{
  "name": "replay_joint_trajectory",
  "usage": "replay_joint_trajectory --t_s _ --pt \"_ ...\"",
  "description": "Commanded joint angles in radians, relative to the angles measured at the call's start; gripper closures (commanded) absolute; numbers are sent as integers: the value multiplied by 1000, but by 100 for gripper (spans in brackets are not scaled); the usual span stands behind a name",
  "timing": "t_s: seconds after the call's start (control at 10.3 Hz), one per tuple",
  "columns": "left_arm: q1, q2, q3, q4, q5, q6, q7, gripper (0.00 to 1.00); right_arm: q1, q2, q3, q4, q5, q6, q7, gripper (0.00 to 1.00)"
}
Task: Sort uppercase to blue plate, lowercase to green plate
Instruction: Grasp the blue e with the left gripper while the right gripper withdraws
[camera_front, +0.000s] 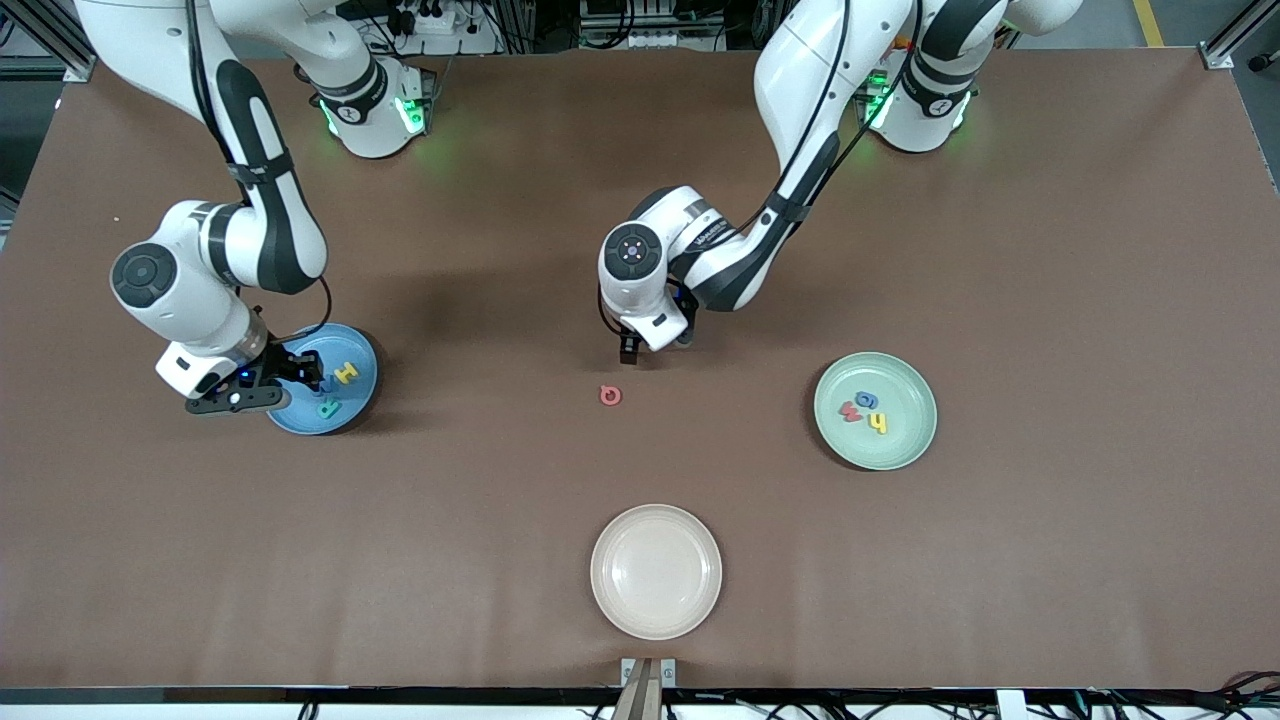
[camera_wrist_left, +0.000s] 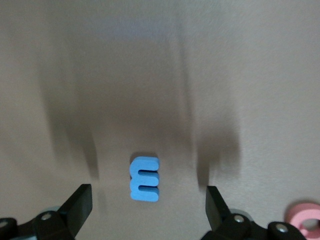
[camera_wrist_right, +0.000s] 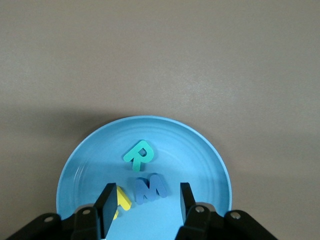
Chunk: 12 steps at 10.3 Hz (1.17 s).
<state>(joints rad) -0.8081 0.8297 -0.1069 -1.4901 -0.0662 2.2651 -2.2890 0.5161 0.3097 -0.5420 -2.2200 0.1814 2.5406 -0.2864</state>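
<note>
The blue plate (camera_front: 352, 395) sits toward the right arm's end of the table and carries a yellow H (camera_front: 345, 373), a teal-green R (camera_front: 328, 408) and a dark blue M (camera_wrist_right: 150, 188). The green plate (camera_front: 905, 445) lies toward the left arm's end with a blue g (camera_front: 865, 399), a red w (camera_front: 852, 410) and a yellow h (camera_front: 878, 423) grouped near its middle. A red Q (camera_front: 610, 395) lies flat on the bare brown table (camera_front: 1050, 250) between the two plates, and a cream plate (camera_front: 656, 571) lies nearer the front camera than the Q. The front view partly shows the M beside the right gripper; the right wrist view shows it flat on the plate beside the R. Only the left wrist view shows a blue m (camera_wrist_left: 144, 178) on the table, with the Q at the picture's edge. The right gripper (camera_wrist_right: 144, 205) hangs over the blue plate, its fingers part-way apart on either side of the M, gripping nothing. The left gripper (camera_wrist_left: 149, 202) hovers over the m, jaws spread wide and empty.
</note>
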Motion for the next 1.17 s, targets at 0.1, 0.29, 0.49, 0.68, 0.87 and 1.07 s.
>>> replay_joint_trajectory --t_s 0.1,0.29,0.49,0.68,0.87,1.07 --pt "-14 22 7 18 9 17 -27 0 -4 -44 19 13 48 -60 -14 42" --pt "-11 19 12 17 11 17 -52 0 5 -70 25 34 82 -135 -14 48" --pt "-5 12 15 16 13 16 -53 0 8 -86 24 63 84 -206 -13 54" --pt "-3 12 16 13 17 16 -52 0 10 -86 25 89 134 -235 16 55" --pt "-5 12 16 4 19 16 -52 0 19 -83 25 114 196 -270 15 55" --pt "-11 14 18 -2 22 16 -52 0 19 -84 25 129 196 -307 13 55"
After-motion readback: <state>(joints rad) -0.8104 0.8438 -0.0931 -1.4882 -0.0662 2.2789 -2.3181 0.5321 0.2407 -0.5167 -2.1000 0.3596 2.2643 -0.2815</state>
